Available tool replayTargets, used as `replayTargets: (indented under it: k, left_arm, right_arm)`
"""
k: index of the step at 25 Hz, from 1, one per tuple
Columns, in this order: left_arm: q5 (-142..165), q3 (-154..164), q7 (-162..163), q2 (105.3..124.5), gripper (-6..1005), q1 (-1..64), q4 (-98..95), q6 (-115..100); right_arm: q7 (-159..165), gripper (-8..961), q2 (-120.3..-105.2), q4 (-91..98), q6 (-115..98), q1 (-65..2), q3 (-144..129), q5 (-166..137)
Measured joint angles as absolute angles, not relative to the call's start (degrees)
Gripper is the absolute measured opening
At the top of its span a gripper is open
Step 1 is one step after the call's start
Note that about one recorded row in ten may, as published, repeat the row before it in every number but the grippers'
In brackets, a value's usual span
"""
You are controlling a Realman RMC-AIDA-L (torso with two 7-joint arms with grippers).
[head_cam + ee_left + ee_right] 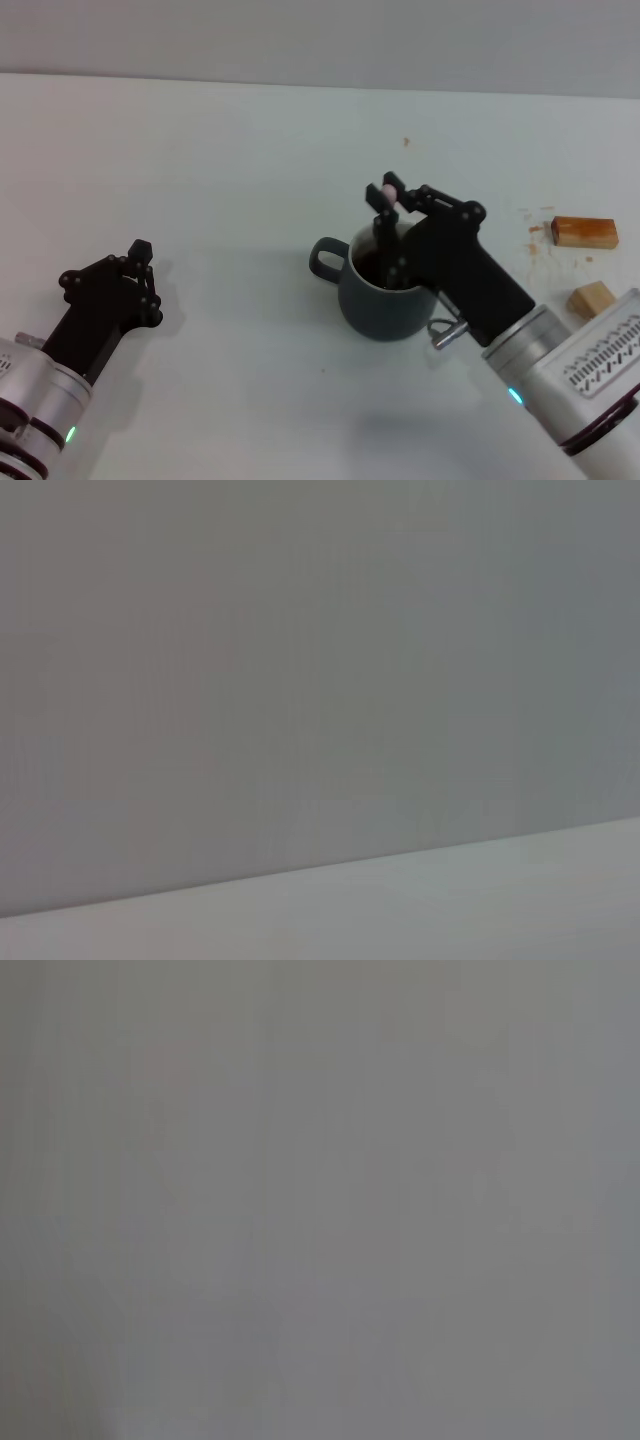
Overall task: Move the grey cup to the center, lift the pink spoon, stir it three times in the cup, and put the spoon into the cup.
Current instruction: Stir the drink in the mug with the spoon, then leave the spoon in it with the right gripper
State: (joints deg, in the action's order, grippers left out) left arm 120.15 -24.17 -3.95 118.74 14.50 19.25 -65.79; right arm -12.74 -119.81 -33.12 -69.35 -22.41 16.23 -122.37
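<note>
Slim pink-handled spoon (386, 192): only the handle tip shows; bowl hidden inside the squat blue-grey ceramic mug (385, 300). Mug's right side covered by the black right gripper (392, 200). Both arms cut off by the head view's lower edge.

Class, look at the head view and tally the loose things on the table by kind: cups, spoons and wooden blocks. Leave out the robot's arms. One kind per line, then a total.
Cups: 1, the grey cup
Spoons: 1, the pink spoon, held over the cup by the right pincer
Wooden blocks: 2, one tan block and one paler block
Total: 4

Both arms end in black angular grippers, the left gripper (135, 268) and right gripper (392, 200). Silver cylindrical wrists sit behind them, each carrying a small green light. The right wrist bears a printed marking.
</note>
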Motion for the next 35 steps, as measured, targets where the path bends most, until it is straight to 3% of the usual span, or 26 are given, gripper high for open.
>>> replayTargets:
  k: [13, 28, 35]
  left_arm:
    - [120.15, -23.94, -3.66, 118.83, -2, 14.74, 18.53, -65.06]
    - [120.15, -24.08, -3.83, 118.83, -2, 14.86, 18.77, -64.94]
    - [120.15, -24.02, -3.79, 118.86, -2, 14.96, 18.75, -64.94]
  right_arm:
    - [-13.34, 68, -119.61, -35.00, -73.04, -17.55, 14.70, -122.71]
    - [-13.03, 68, -119.89, -33.33, -69.84, -22.34, 14.76, -122.29]
    - [-13.33, 69, -119.42, -32.99, -71.18, -20.70, 16.53, -122.27]
